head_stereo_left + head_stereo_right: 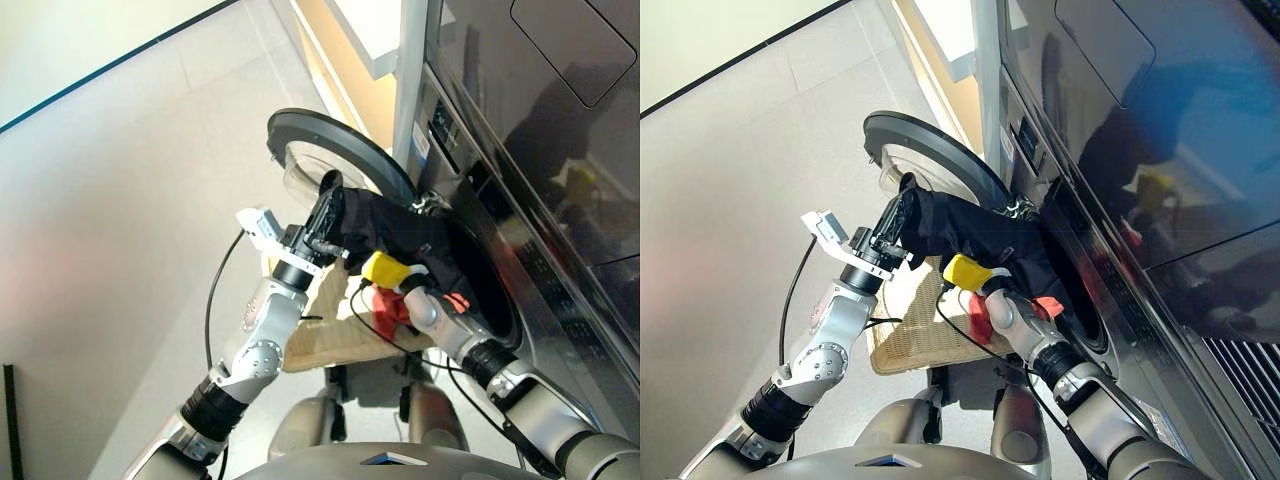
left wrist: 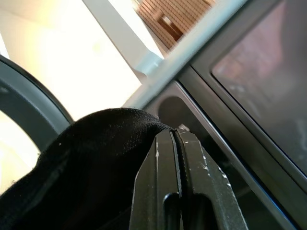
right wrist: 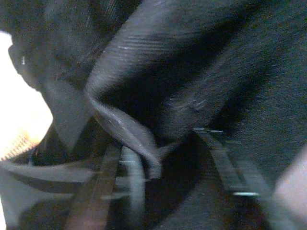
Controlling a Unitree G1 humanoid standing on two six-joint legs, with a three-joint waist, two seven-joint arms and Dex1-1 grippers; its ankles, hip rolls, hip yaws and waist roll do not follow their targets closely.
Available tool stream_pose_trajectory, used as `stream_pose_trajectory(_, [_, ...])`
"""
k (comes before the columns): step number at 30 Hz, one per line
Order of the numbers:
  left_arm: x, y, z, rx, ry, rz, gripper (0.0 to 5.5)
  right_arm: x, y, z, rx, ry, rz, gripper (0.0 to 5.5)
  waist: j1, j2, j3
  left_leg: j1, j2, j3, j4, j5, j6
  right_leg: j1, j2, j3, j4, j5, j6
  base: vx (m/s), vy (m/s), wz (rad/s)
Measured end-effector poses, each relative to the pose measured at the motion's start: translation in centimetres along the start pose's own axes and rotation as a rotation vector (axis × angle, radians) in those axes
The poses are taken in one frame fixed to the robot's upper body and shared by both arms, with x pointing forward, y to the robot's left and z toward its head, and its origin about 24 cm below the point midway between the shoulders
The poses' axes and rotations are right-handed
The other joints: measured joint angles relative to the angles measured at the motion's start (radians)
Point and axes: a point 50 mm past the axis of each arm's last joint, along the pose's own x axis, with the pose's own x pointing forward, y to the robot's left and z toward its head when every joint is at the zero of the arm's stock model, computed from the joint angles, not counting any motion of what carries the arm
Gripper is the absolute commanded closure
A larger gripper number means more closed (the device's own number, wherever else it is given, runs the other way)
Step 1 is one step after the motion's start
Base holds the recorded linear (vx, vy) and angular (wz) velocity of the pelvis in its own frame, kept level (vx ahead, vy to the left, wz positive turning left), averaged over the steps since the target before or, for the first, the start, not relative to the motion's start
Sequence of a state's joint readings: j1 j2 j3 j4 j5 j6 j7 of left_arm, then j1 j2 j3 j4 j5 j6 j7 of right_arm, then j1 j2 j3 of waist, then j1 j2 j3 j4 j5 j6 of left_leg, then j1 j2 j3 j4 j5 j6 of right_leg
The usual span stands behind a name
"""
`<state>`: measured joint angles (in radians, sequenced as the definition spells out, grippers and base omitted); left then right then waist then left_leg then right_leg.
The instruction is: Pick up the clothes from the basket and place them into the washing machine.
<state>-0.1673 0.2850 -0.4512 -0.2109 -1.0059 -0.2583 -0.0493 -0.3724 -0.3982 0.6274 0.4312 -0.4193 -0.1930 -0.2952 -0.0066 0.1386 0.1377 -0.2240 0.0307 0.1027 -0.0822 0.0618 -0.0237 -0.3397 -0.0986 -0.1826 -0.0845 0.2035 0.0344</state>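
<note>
- Spanning the gap between both arms, the clothes (image 1: 395,235) form a mostly black bundle of soft fabric, with a red piece (image 1: 388,308) hanging under its right part.
- Position of the clothes: lifted clear of the basket (image 1: 325,345), with the right end at the mouth of the washing machine (image 1: 520,215) and the left end just in front of the open door (image 1: 335,150).
- Left gripper (image 1: 325,215): the left wrist view shows its two black fingers (image 2: 180,187) pressed flat together, with black cloth bulging beside them; it pinches the left end of the clothes.
- Right gripper (image 1: 425,285): buried in the fabric near the drum opening. The right wrist view shows dark folds and a grey strap-like fold (image 3: 124,129); the blurred fingers stand apart among them.
- Basket: a cream woven tray, below the bundle and in front of the washing machine; only part of its ribbed base shows between the arms.
- Washing machine: dark grey and glossy, with the round black-rimmed door swung open toward the left arm.
- Floor (image 1: 120,200): pale tiles lie to the left of the machine.
</note>
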Motion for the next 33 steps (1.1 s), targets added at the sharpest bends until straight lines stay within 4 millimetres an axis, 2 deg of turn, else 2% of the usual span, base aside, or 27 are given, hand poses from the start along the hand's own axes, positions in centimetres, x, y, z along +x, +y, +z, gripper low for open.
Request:
stream_pose_trajectory(7, [-1.3,2.7,0.2,0.131,-0.008,0.152,5.5,-2.5,0.1,0.0,0.014,-0.041,0.051,0.0,-0.022,-0.035,-0.019,0.002,0.0,0.008,0.0,-0.001,0.0,-0.002,0.002,0.008,0.0,-0.001,0.001,0.0,0.0,0.0])
stream_pose_trajectory(10, [-1.7,3.3,-0.1,0.161,0.007,0.189,5.5,-3.2,0.4,-0.1,0.076,-0.038,0.087,0.0,-0.024,-0.037,-0.02,0.007,0.0,0.014,-0.001,-0.001,0.0,-0.001,0.002,0.019,0.0,-0.001,0.001,0.0,0.0,0.0])
stream_pose_trajectory(16, [-2.2,3.8,-0.3,0.197,0.022,0.206,5.5,-3.8,0.8,0.1,0.206,-0.032,0.14,0.0,-0.026,-0.04,-0.021,0.011,0.001,0.022,-0.001,-0.001,0.0,-0.001,0.003,0.023,0.0,0.001,-0.001,0.0,0.0,0.0])
stream_pose_trajectory(21, [-2.2,3.6,-0.4,0.202,0.026,0.171,5.5,-3.6,1.0,0.0,0.269,-0.018,0.141,0.0,-0.026,-0.044,-0.024,0.012,0.002,0.022,-0.001,-0.001,0.0,-0.001,0.002,0.023,0.0,0.001,-0.001,0.0,0.0,0.0])
stream_pose_trajectory(26, [-1.8,2.4,0.5,0.142,-0.01,0.093,5.5,-3.1,1.9,-0.6,0.285,0.025,0.151,0.0,-0.021,-0.055,-0.031,0.012,0.003,0.018,-0.001,-0.001,0.0,0.001,0.0,0.02,0.0,0.001,-0.001,0.0,0.0,0.0])
stream_pose_trajectory(33, [-1.3,-0.4,1.8,0.031,-0.064,-0.053,5.5,-0.4,2.2,-0.2,0.287,0.036,0.129,0.0,-0.005,-0.048,-0.039,0.013,0.004,0.009,-0.001,0.001,-0.002,0.006,-0.001,0.014,0.0,0.001,-0.001,0.0,0.0,0.0])
